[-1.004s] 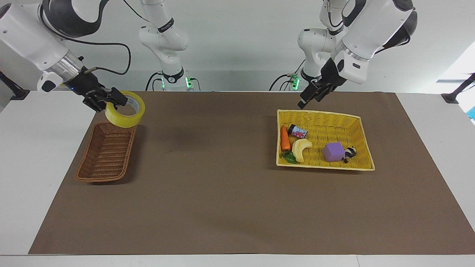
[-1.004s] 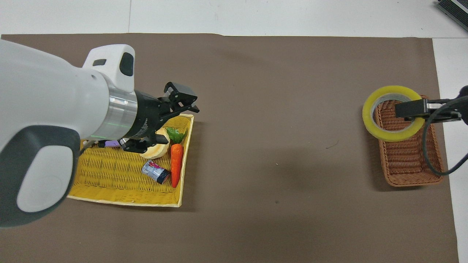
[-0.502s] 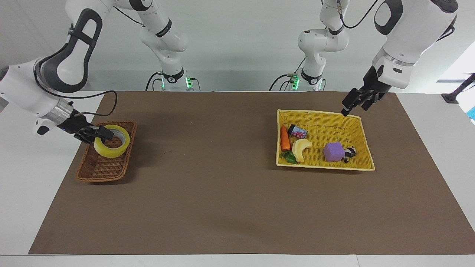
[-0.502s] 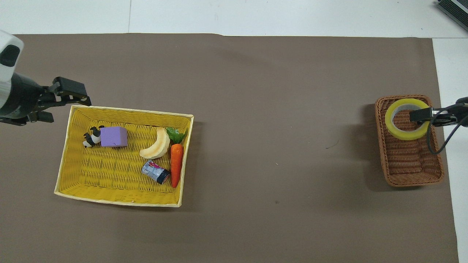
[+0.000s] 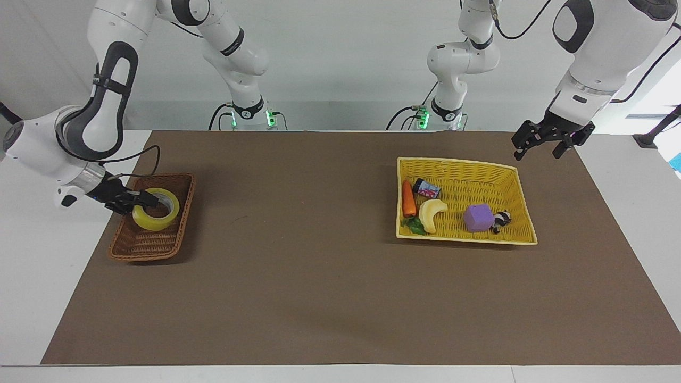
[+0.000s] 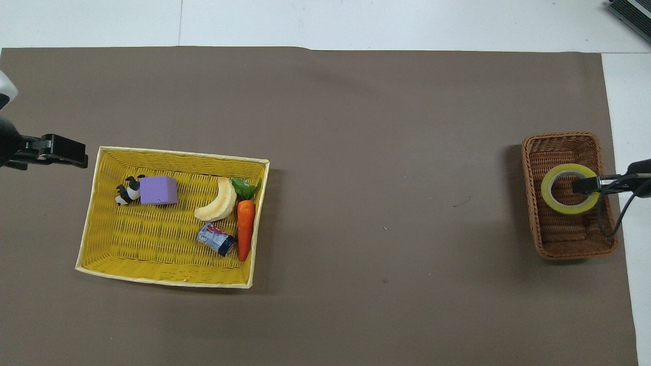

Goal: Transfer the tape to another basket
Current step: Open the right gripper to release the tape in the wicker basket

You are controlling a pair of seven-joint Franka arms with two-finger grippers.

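Two baskets sit on the brown mat [image 5: 319,276], well apart. The narrow dark-brown wicker basket [image 5: 139,248] lies at the right arm's end of the table. The yellow basket [image 5: 518,205] lies at the left arm's end.

Brown basket contents: the tape [image 5: 156,209] only, about midway along its length, tilted a little; whether it rests on the basket floor I cannot tell. The right gripper [image 5: 139,201] reaches in over the basket's outer long rim and is clamped on the roll's wall, one finger inside the core and one outside.

Yellow basket contents: a carrot [image 5: 408,198] with green leaves along the short wall toward the table's middle; a small printed can [image 5: 426,188] lying on its side beside the carrot's tip; a pale banana [image 5: 432,214] just beside the carrot; a purple cube [image 5: 478,217] further along; a small black-and-white figure [image 5: 501,219] touching the cube.

The left gripper [image 5: 542,144] hangs with fingers spread and nothing between them, over the mat near the yellow basket's outer end.

Changes versus one second ago: the tape was held high near the brown basket and has come down into it, grip unchanged. The left gripper was over the yellow basket's carrot end and has swung outward to the other end. Yellow basket contents unmoved.
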